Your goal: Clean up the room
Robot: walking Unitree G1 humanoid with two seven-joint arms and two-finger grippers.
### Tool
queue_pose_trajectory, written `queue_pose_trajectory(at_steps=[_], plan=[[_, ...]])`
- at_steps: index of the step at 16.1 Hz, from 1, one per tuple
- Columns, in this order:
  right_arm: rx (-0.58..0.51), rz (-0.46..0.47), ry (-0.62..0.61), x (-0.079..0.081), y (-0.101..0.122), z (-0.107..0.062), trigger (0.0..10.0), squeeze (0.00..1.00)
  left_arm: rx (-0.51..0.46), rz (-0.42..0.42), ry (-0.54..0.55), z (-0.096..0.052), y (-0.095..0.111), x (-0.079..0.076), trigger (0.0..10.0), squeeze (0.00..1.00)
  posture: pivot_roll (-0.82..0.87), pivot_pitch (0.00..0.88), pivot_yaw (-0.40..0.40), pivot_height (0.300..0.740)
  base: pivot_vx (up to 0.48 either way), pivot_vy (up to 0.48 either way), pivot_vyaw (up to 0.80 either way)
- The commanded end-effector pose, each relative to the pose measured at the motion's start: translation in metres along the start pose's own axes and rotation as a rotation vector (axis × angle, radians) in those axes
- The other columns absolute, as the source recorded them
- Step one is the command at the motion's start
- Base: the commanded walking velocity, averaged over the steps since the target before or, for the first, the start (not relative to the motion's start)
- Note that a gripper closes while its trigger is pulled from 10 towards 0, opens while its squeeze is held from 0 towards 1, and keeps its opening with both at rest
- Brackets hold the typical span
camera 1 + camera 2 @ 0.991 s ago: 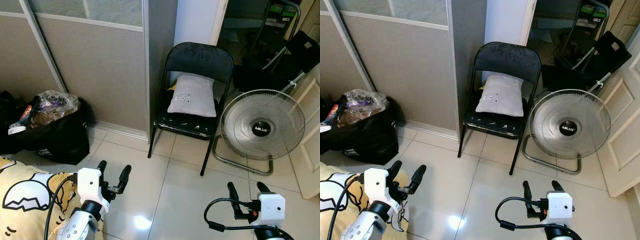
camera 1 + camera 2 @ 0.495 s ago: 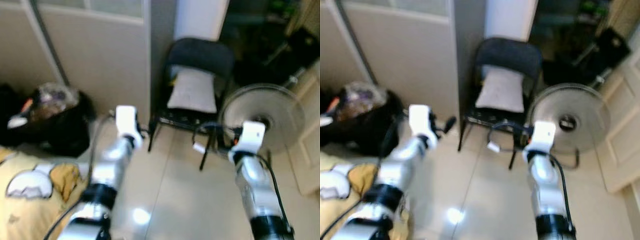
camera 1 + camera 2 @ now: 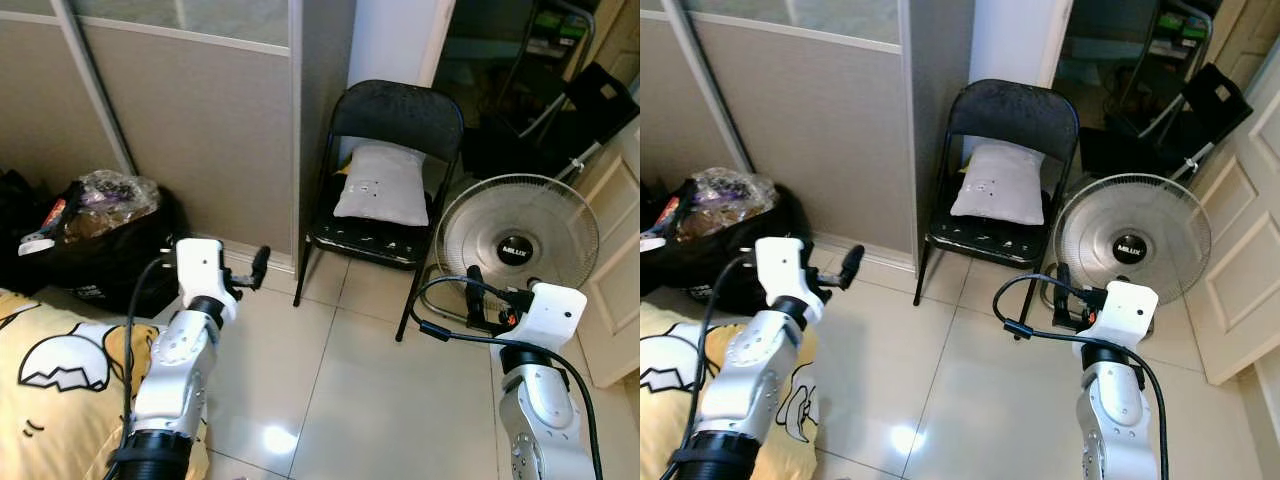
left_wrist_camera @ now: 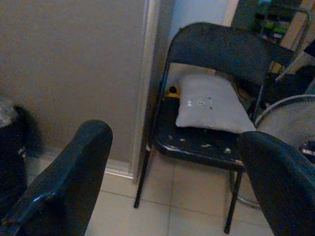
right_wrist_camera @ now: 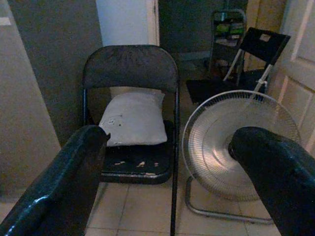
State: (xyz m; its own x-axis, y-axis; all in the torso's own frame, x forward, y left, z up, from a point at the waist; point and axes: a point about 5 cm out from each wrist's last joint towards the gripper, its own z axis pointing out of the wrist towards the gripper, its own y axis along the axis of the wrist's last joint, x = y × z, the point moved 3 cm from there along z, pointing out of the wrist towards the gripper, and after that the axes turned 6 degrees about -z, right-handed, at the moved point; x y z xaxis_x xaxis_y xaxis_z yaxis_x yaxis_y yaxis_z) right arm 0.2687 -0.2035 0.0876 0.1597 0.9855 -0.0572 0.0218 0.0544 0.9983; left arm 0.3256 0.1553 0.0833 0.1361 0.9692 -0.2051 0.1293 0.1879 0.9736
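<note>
Left eye view: a black folding chair (image 3: 395,170) stands at upper centre against the wall, a grey pillow (image 3: 384,186) propped on its seat. Just right of it, a round floor fan (image 3: 517,247) sits on the tiled floor (image 3: 340,400). At the left edge a black bag (image 3: 105,250) stuffed with plastic-wrapped rubbish rests by the sliding partition (image 3: 190,110), and a yellow cartoon-print blanket (image 3: 60,390) fills the lower left corner. The left gripper (image 3: 250,272) is raised at centre left, the right gripper (image 3: 490,300) at lower right, before the fan's base.

Right eye view: same layout, with a white panelled door (image 3: 1245,250) along the right edge.

Left wrist view: the left gripper's two fingers (image 4: 64,182) are spread wide, empty, framing the chair and pillow in the centre.

Right wrist view: the right gripper's fingers (image 5: 59,187) are likewise wide apart and hold nothing; the pillow lies centre left, the fan centre right.
</note>
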Motion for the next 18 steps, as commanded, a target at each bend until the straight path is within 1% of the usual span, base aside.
queue_pose_trajectory(at_steps=[1, 2, 3, 4, 5, 6, 7, 8, 10, 12, 13, 14, 16, 17, 18], plan=[[0.001, -0.027, 0.055, 0.009, 0.000, 0.003, 10.0, 1.00, -0.004, -0.012, -0.065, 0.003, 0.002, -0.012, 10.0, 1.00, -0.10, 0.000, 0.015, 0.740, 0.000, 0.000, 0.00], [-0.020, -0.031, 0.088, 0.016, 0.004, 0.005, 10.0, 0.00, -0.018, 0.004, -0.088, 0.005, 0.006, -0.017, 10.0, 0.00, -0.10, 0.000, 0.018, 0.740, 0.000, 0.000, 0.00], [-0.005, -0.001, 0.073, 0.014, 0.002, 0.007, 10.0, 0.00, 0.002, 0.053, -0.064, 0.008, 0.003, -0.015, 10.0, 0.00, -0.10, 0.000, 0.017, 0.740, 0.000, 0.000, 0.00], [0.013, 0.018, 0.035, 0.008, -0.001, 0.009, 10.0, 0.00, 0.019, 0.123, -0.022, 0.008, -0.001, -0.008, 10.0, 0.00, -0.10, 0.000, 0.016, 0.740, 0.000, 0.000, 0.00], [0.036, 0.025, 0.004, 0.001, -0.004, 0.011, 10.0, 0.00, 0.005, 0.106, -0.014, 0.009, 0.002, -0.004, 10.0, 0.00, -0.10, 0.000, 0.012, 0.740, 0.000, 0.000, 0.00], [0.033, 0.026, 0.006, 0.001, -0.004, 0.012, 10.0, 0.00, -0.015, 0.055, -0.024, 0.012, 0.006, -0.004, 10.0, 0.00, -0.10, 0.000, 0.010, 0.740, 0.000, 0.000, 0.00], [0.020, 0.012, 0.045, 0.006, -0.001, 0.016, 10.0, 0.00, -0.012, 0.015, -0.048, 0.011, 0.004, -0.008, 10.0, 0.00, -0.10, 0.000, 0.011, 0.740, 0.000, 0.000, 0.00], [0.014, 0.015, 0.050, 0.007, 0.000, 0.016, 10.0, 0.00, -0.008, 0.022, -0.048, 0.009, 0.003, -0.009, 10.0, 0.00, -0.10, 0.000, 0.012, 0.740, 0.000, 0.428, 0.00], [0.023, 0.013, 0.077, 0.013, -0.003, 0.018, 10.0, 0.00, 0.013, 0.074, -0.059, 0.008, -0.002, -0.009, 10.0, 0.00, -0.09, 0.000, 0.017, 0.740, 0.000, 0.000, 0.54], [0.031, 0.016, 0.088, 0.014, -0.006, 0.018, 10.0, 0.00, 0.015, 0.063, -0.052, 0.008, -0.003, -0.006, 10.0, 0.00, -0.08, 0.000, 0.023, 0.740, 0.000, 0.000, 0.47], [0.037, 0.027, 0.088, 0.013, -0.009, 0.017, 10.0, 0.00, 0.029, 0.035, -0.043, 0.007, -0.006, -0.004, 10.0, 0.00, -0.09, 0.000, 0.023, 0.740, -0.330, 0.352, 0.46], [0.048, 0.041, 0.099, 0.013, -0.011, 0.017, 10.0, 0.00, 0.032, 0.016, -0.058, 0.006, -0.008, -0.009, 10.0, 0.00, -0.09, 0.000, 0.023, 0.740, -0.281, 0.394, 0.45], [0.054, 0.056, 0.119, 0.011, -0.011, 0.019, 10.0, 0.00, 0.027, 0.020, -0.060, 0.004, -0.010, -0.015, 10.0, 0.00, -0.09, 0.000, 0.020, 0.740, -0.283, 0.392, 0.44], [0.049, 0.058, 0.128, 0.012, -0.011, 0.020, 10.0, 0.00, 0.026, 0.021, -0.052, 0.003, -0.011, -0.015, 10.0, 0.00, -0.09, 0.000, 0.018, 0.740, -0.292, 0.382, 0.44], [0.051, 0.065, 0.133, 0.011, -0.011, 0.021, 10.0, 0.00, 0.025, 0.038, -0.044, 0.003, -0.011, -0.016, 10.0, 0.00, -0.09, 0.000, 0.017, 0.740, -0.368, 0.315, 0.43]])
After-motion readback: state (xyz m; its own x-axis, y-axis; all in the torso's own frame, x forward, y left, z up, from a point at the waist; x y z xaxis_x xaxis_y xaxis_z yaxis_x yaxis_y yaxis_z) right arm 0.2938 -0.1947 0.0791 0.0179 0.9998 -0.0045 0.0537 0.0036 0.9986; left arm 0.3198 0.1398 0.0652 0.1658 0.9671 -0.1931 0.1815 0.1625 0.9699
